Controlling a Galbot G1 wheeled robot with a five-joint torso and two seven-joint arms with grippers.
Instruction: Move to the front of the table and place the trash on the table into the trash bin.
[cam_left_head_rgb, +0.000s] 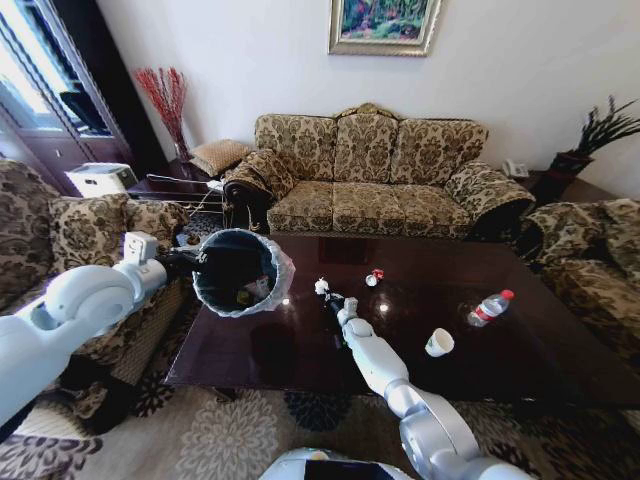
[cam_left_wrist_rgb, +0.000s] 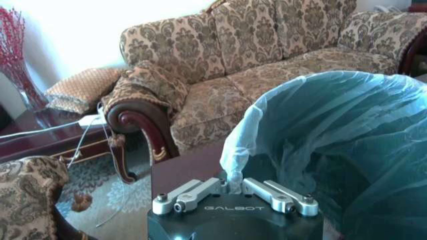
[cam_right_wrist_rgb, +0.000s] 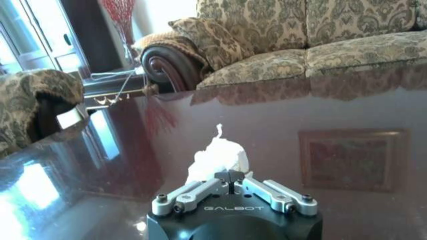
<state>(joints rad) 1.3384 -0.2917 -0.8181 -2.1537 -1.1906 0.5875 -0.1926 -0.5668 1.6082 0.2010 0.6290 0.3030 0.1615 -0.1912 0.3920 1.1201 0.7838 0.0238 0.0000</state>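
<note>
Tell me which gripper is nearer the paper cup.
Right. The right gripper is shut on crumpled paper mid-table, left of the paper cup. The left gripper holds the trash bin rim at the table's left end.

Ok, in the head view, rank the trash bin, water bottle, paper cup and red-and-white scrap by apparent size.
1. trash bin, held up by the left gripper, nearer the camera, so it looks extra large.
2. water bottle.
3. paper cup.
4. red-and-white scrap.
Bottle and cup look fairly close.
</note>
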